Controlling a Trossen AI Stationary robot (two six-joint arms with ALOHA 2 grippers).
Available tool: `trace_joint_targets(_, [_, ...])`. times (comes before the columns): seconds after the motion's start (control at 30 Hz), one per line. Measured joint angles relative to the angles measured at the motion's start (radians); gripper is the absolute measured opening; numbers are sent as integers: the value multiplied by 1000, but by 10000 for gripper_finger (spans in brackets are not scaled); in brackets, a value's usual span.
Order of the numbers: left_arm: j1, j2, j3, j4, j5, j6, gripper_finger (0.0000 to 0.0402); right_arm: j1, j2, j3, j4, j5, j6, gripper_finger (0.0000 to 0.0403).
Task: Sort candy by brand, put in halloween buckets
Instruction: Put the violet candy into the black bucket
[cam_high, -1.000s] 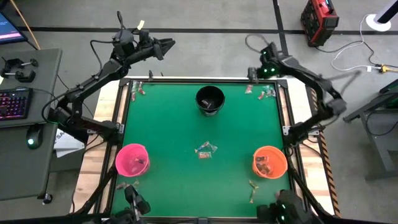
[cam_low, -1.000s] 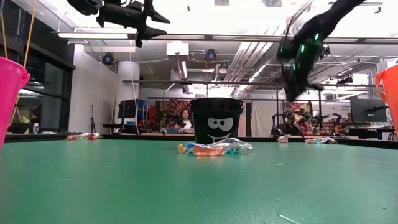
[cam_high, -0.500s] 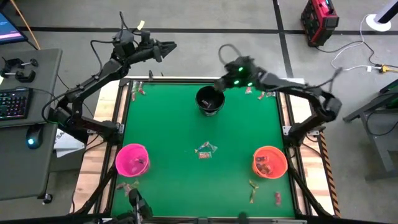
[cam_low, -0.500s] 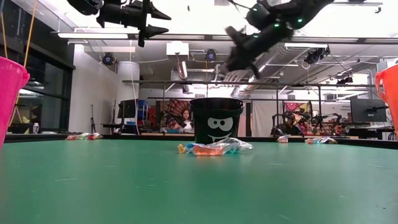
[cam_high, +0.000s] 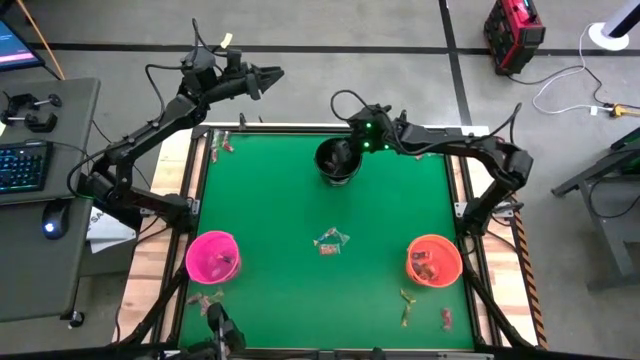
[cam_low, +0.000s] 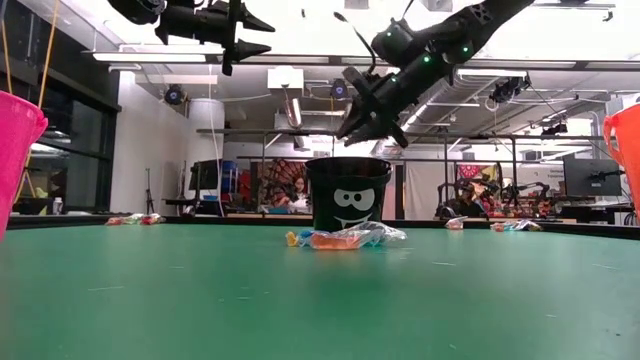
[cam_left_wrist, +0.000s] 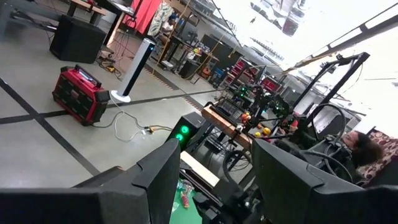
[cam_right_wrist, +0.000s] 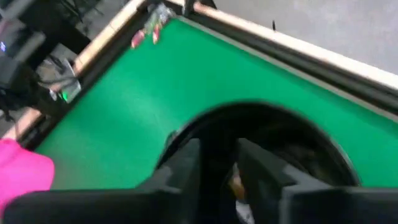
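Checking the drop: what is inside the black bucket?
The right gripper hangs over the black bucket, covering much of its mouth. The right wrist view shows a candy between the fingers; the bucket's dark bottom is not readable.

No readable text, brand or number anywhere I can see. The black bucket carries only a printed grinning face, no lettering, and the candy wrappers are too small for me to read.
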Motion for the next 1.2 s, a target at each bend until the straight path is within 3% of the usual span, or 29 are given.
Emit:
trace_joint_targets(0.13, [0,-1,0,18,-3,-24,188,-6,-2,10,6,-36,-5,200])
trace_joint_targets(0.27, [-9,2,1,-21,-39,-79,188,-38,-37,67,3,-71,-51,245])
trace_joint_targets(0.33, [-15,9,28,-181,-103,-45,188,-61,-64,104,-6,-71,-85,251])
trace_joint_targets(0.4, [-15,29,102,-445,-214,62,188,-90,-81,142,-31,-69,-119,253])
trace_joint_targets(0.5, [-12,83,244,-801,-454,213,188,-136,-95,203,-83,-67,-163,254])
trace_joint_targets(0.6, [-9,157,338,-1068,-683,272,188,-176,-98,261,-138,-67,-200,254])
trace_joint_targets(0.77, [12,289,341,-1330,-808,235,188,-204,-97,283,-181,-70,-245,254])
trace_joint_targets(0.93, [36,408,314,-1365,-910,181,188,-211,-94,260,-210,-73,-254,254])
trace_joint_targets(1.2, [48,478,198,-1236,-941,47,188,-211,-93,254,-284,-74,-295,254])
